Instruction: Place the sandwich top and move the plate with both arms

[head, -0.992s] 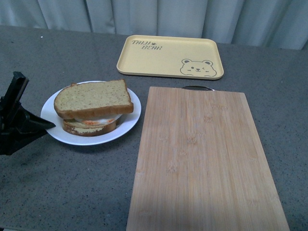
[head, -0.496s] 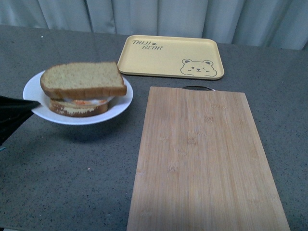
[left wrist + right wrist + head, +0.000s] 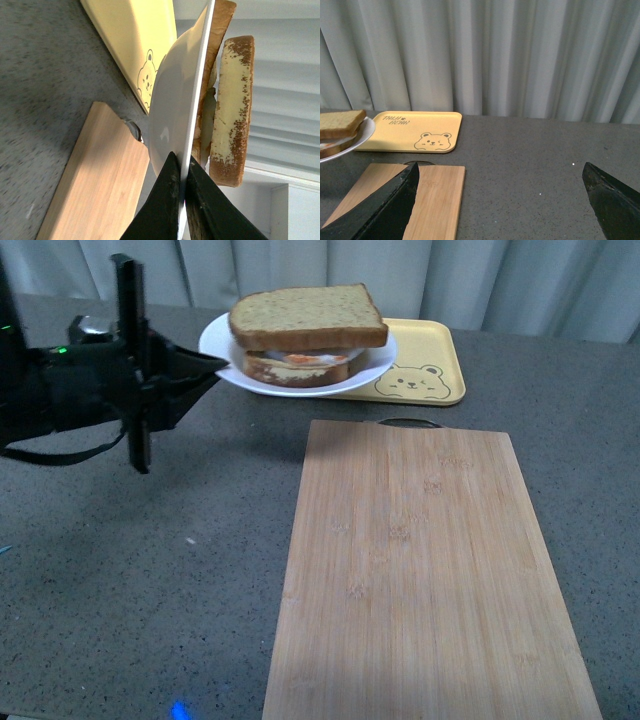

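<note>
While held in the air above the grey table (image 3: 150, 580), kept about level by the left gripper (image 3: 212, 364), which pinches the rim of the plate (image 3: 385, 352) on the side toward the left arm. In the left wrist view, two black fingers (image 3: 167, 200) pressed on that thin rim, one under and one over. On the plate, resting flat on the lower slice (image 3: 295, 368) with a filling between: the sandwich top (image 3: 305, 312), roughly squared with the slice below. Hanging over the left part of the yellow bear tray (image 3: 440, 375), not touching it. Nearer to the robot, lying on the table: the bamboo cutting board (image 3: 420, 570). As for the right gripper (image 3: 500, 167), spread wide with table and part of the cutting board seen in the gap, well apart from the plate.
</note>
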Available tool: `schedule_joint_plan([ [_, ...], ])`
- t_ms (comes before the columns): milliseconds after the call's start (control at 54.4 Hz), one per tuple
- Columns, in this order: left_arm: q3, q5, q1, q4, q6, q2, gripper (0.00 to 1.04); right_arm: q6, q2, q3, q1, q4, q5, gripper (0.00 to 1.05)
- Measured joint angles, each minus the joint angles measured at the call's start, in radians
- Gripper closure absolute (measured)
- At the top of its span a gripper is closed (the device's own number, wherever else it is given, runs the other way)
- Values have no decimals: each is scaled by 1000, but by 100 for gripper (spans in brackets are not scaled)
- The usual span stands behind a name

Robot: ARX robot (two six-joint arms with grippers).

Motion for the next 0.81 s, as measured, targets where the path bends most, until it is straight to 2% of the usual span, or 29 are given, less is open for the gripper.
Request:
schedule_joint_plan([
  [441, 594, -81, -79, -439, 30, 256, 101, 0, 0, 0, 0, 0, 0, 9],
  [717, 745, -91, -95, -610, 65, 336, 101, 0, 0, 0, 0, 0, 0, 9],
  [809, 745, -87, -99, -615, 85, 336, 101, 0, 0, 0, 0, 0, 0, 9],
])
